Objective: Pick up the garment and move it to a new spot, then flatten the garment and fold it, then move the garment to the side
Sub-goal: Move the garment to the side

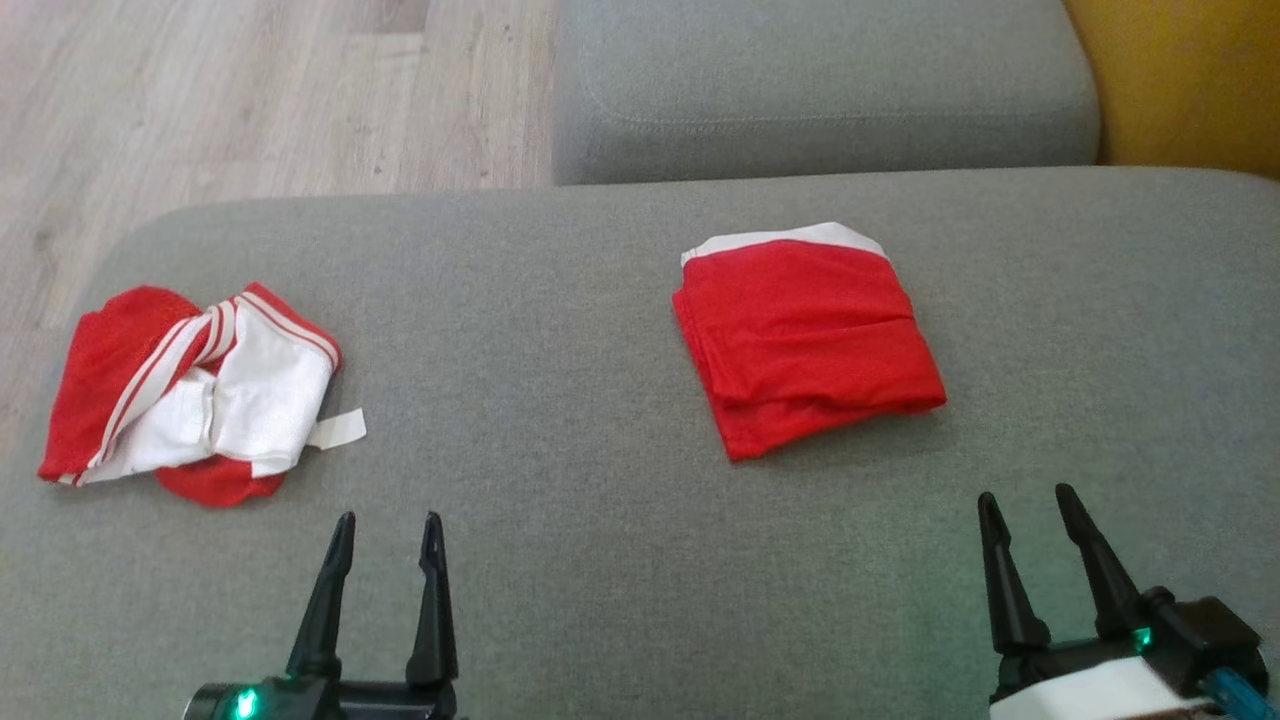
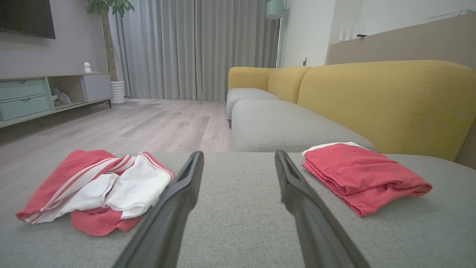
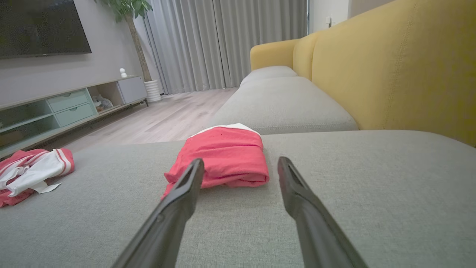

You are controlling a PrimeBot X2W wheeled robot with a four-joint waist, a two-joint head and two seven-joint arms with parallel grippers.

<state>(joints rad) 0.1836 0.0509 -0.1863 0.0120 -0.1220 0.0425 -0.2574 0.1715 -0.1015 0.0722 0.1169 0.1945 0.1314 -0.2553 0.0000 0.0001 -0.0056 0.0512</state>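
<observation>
1. At the far left of the grey seat cushion (image 1: 600, 580), you have a red-and-white garment (image 1: 195, 395) lying in a crumpled heap near the cushion's edge, with white lining and a striped band turned outward. It is neither flattened nor folded. If this is the piece you mean, I judge every step of the task left to do.
2. Just right of it and nearer the robot, your left gripper (image 1: 389, 522) hovers over bare cushion, fingers spread wide with nothing between them. It stands apart from the heap and touches no cloth.
3. Right of centre, a folded garment (image 1: 810, 340) in plain red rests flat on the cushion as a neat, thick rectangle, with a white edge showing at its far side. I judge this one folded but not yet finished; it lies well apart from the heap.
4. At the lower right, your right gripper (image 1: 1026, 495) is likewise wide and empty, its tips near the folded piece's near corner without touching it. Neither arm has begun a pick-up, but the folded garment looks like your next job.
</observation>
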